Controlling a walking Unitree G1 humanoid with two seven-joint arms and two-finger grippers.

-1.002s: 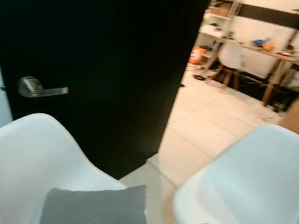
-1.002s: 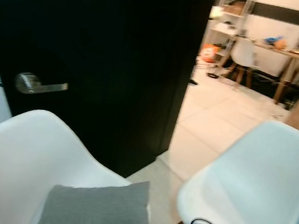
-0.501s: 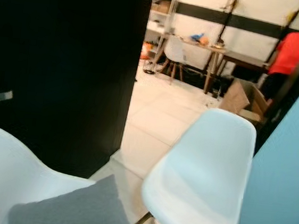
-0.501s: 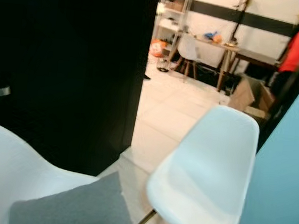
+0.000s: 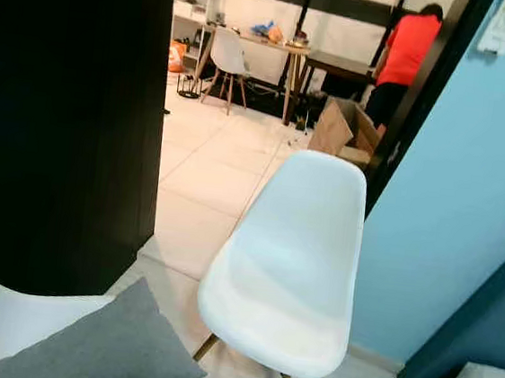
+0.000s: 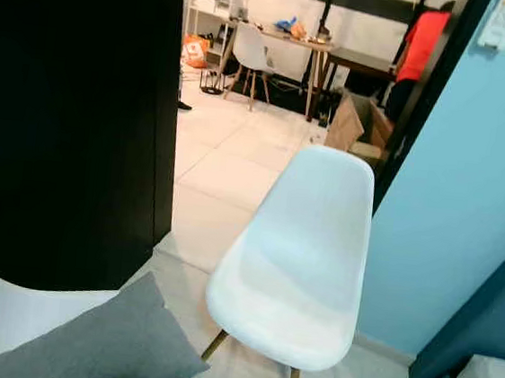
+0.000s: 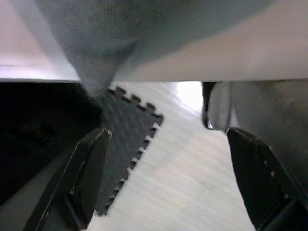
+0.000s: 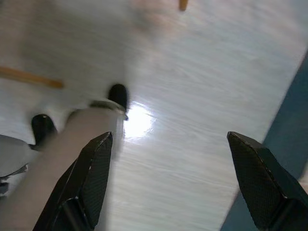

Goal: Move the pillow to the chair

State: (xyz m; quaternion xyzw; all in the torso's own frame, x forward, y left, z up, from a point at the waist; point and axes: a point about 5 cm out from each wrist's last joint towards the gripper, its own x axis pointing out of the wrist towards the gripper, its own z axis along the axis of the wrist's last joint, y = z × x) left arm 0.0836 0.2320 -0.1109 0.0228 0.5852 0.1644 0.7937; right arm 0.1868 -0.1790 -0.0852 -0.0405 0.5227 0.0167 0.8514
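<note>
A grey pillow (image 5: 100,351) lies on the seat of a white chair (image 5: 4,321) at the lower left, its corner hanging over the seat's edge. A second white shell chair (image 5: 295,257) with wooden legs stands ahead of me, its seat bare. In the left wrist view my left gripper (image 7: 166,173) is open, in front of the pillow and the seat edge, over a black foam mat (image 7: 127,139). In the right wrist view my right gripper (image 8: 171,175) is open above the pale floor, nothing between its fingers.
A black open door (image 5: 61,115) stands at the left. A blue wall (image 5: 455,192) closes the right side. Through the doorway I see a tiled room with a desk (image 5: 259,41), a small chair, a cardboard box (image 5: 340,126) and a person in red (image 5: 412,48).
The camera has swung to the right: the door handle and the near chair slid off to the left, and the bare chair and blue wall came to the centre.
</note>
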